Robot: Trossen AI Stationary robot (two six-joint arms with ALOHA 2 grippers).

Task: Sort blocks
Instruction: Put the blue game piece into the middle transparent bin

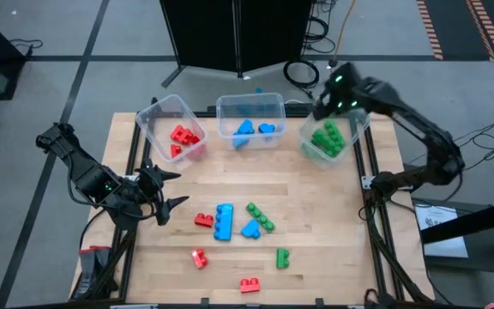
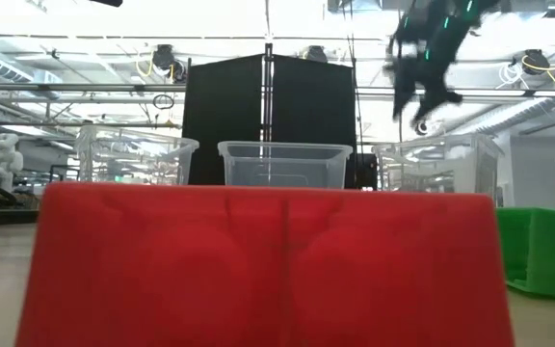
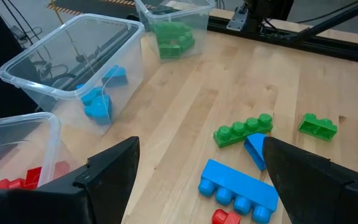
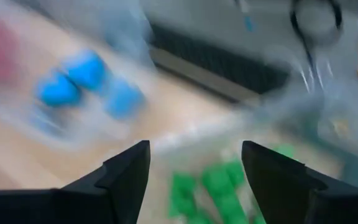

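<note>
Right gripper above the green-block bin, fingers apart and empty; it should rise clear of the rim before travelling. Left gripper, wide open, waits beside the red-block bin.

Green blocks under open R end effector

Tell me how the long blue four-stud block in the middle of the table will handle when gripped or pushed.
The long blue block looks like rigid moulded plastic, so probably stiff and light. Lying flat on the wooden table, it should slide rather than roll. Its glossy sides may be slightly slippery.
</note>
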